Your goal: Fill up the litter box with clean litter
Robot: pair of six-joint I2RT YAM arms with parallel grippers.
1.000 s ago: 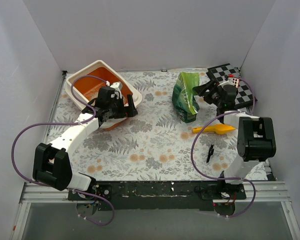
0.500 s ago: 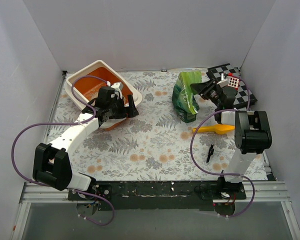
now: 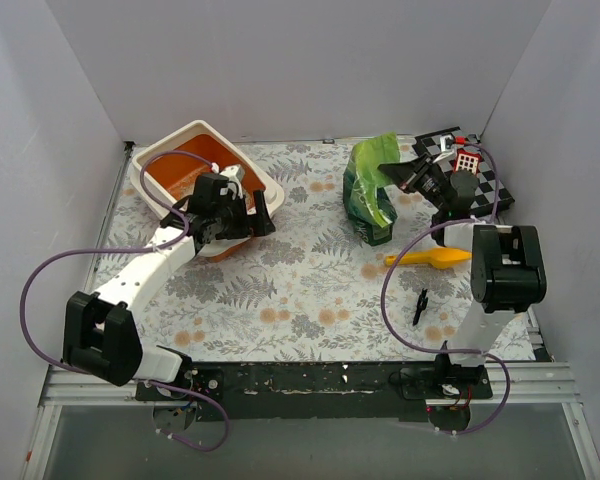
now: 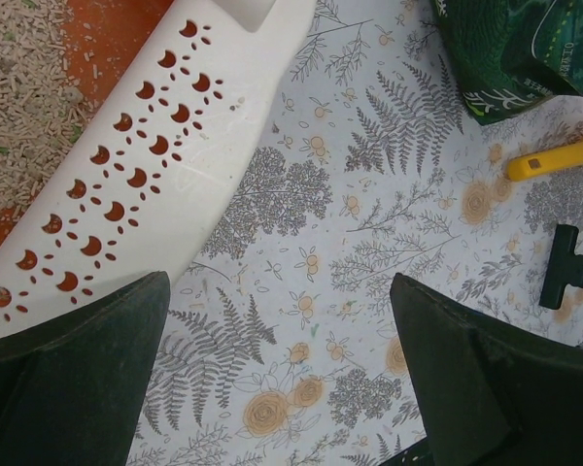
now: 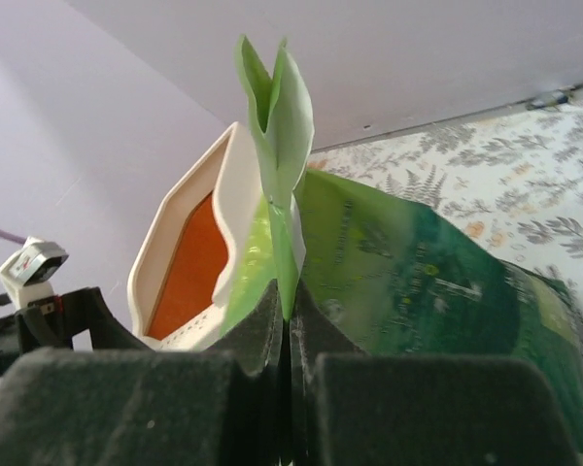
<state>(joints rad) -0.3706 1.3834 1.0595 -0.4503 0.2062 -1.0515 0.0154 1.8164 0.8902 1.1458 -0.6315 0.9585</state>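
Note:
The litter box [image 3: 192, 134], cream rim round an orange basin, stands at the back left. The left wrist view shows its perforated rim [image 4: 165, 165] and pale clean litter [image 4: 19, 107] lying in the basin. My left gripper [image 3: 264, 212] hovers wide open over the floral mat just right of the box, nothing between its fingers [image 4: 280, 291]. The glossy green bag [image 3: 366, 196] stands at the back right. My right gripper [image 3: 396, 177] is shut on the bag's folded top flap [image 5: 277, 146], pinched flat between the pads [image 5: 290, 335]. Behind the bag the litter box [image 5: 189, 262] shows.
A yellow scoop [image 3: 430, 258] lies on the mat to the front right of the bag, also in the left wrist view as the scoop [image 4: 559, 155]. A small black clip [image 3: 420, 305] lies nearer the front. A checkered board [image 3: 490, 185] sits at the back right corner.
My right gripper has closed onto the green bag's top flap, and the flap now stands up higher. The left arm and the litter box have not moved.

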